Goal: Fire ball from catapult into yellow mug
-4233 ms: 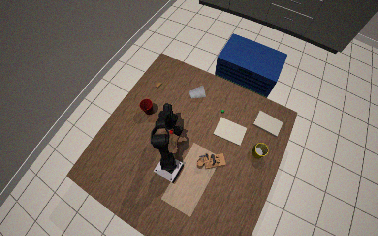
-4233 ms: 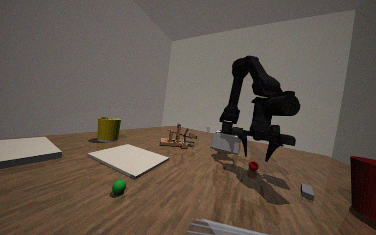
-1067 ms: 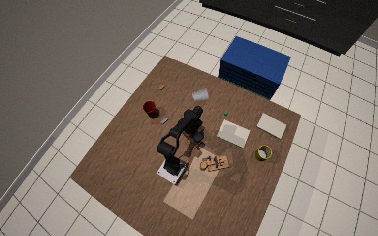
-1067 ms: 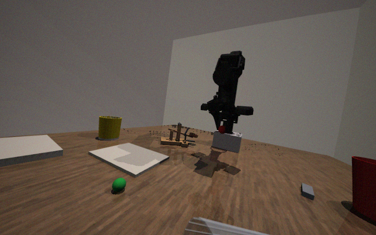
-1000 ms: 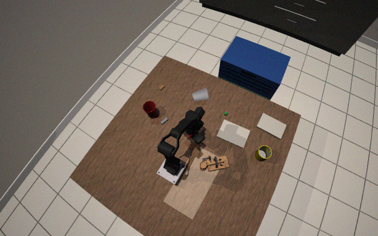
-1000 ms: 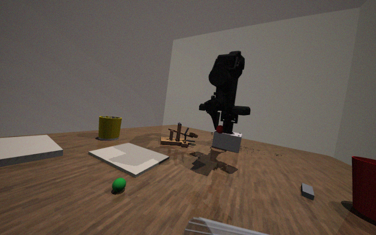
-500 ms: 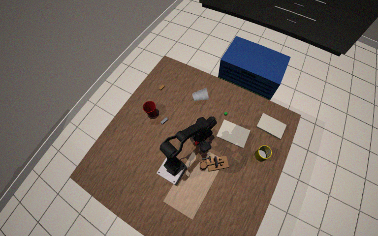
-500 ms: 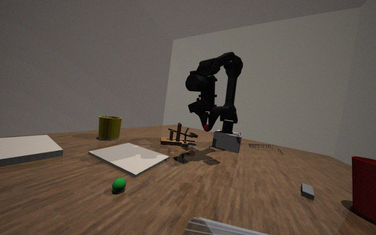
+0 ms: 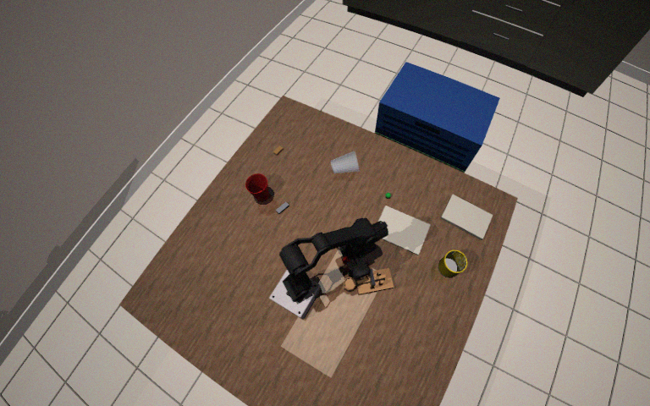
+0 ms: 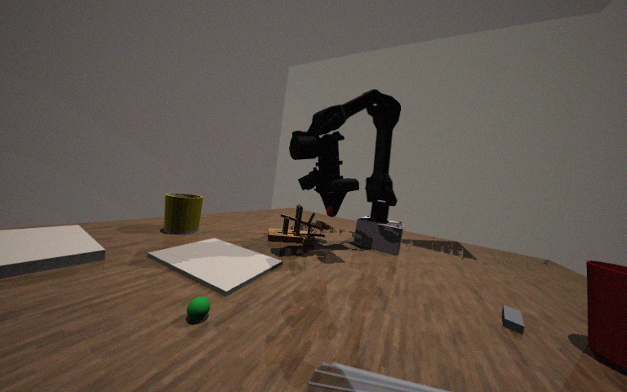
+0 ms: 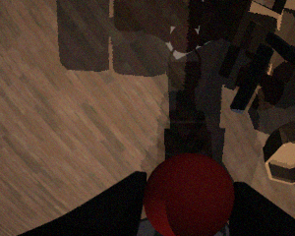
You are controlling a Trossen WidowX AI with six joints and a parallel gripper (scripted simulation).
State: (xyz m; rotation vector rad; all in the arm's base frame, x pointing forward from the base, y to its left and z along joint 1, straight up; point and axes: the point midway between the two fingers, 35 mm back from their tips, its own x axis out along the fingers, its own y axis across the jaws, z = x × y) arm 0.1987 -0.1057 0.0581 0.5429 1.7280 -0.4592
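My gripper (image 10: 331, 209) (image 11: 190, 187) is shut on a red ball (image 9: 344, 259) (image 10: 329, 211) (image 11: 189, 197), held between the fingertips above the table. The wooden catapult (image 9: 388, 282) (image 10: 282, 235) stands on the table beside and below the gripper. Its round cup (image 9: 350, 284) is empty and points toward the arm's base; it also shows at the right edge of the wrist view (image 11: 291, 157). The gripper body hides part of the catapult from above. The yellow mug (image 9: 448, 271) (image 10: 182, 214) stands upright beyond the catapult's other end, near the table's right edge.
Two white slabs (image 9: 409, 238) (image 9: 467, 216) lie near the mug. A green ball (image 9: 388, 194) (image 10: 198, 308), a tipped clear cup (image 9: 344, 162), a red cup (image 9: 257, 186) (image 10: 623, 315), a grey block (image 9: 282, 207) (image 10: 513, 318) and a small orange block (image 9: 278, 150) are farther off.
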